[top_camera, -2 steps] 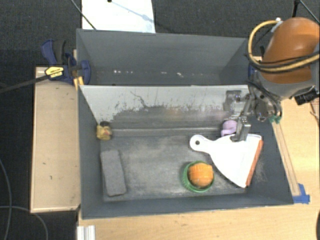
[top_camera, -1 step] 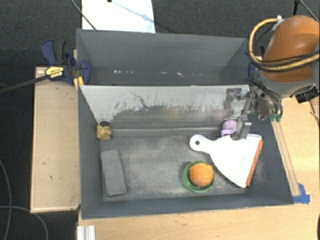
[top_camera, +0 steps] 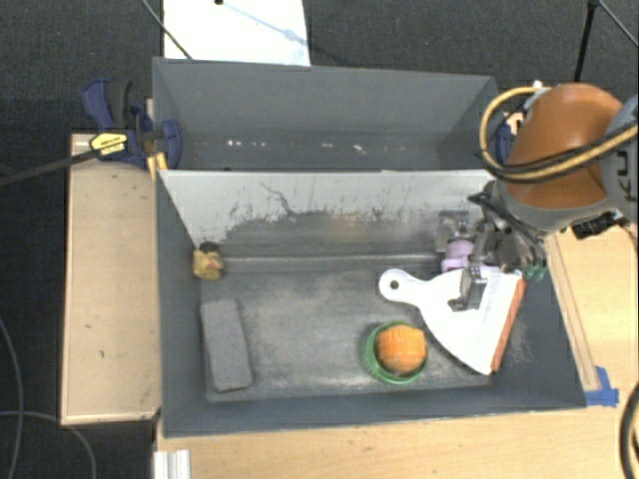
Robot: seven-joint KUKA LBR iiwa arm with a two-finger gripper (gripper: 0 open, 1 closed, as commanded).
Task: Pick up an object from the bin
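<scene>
My gripper hangs at the right side of the bin, low over a flat white paddle-shaped board with an orange strip along its right edge. The board's rounded handle points left, toward the bin's middle. Just behind the gripper, near the back wall, sits a small purple thing, partly hidden by the wrist. An orange ball rests in a green ring at the front, touching the board's left edge.
A grey oblong block lies at the front left. A small yellowish lump sits at the back left corner. The arm with its orange cover and cables stands over the bin's right rim.
</scene>
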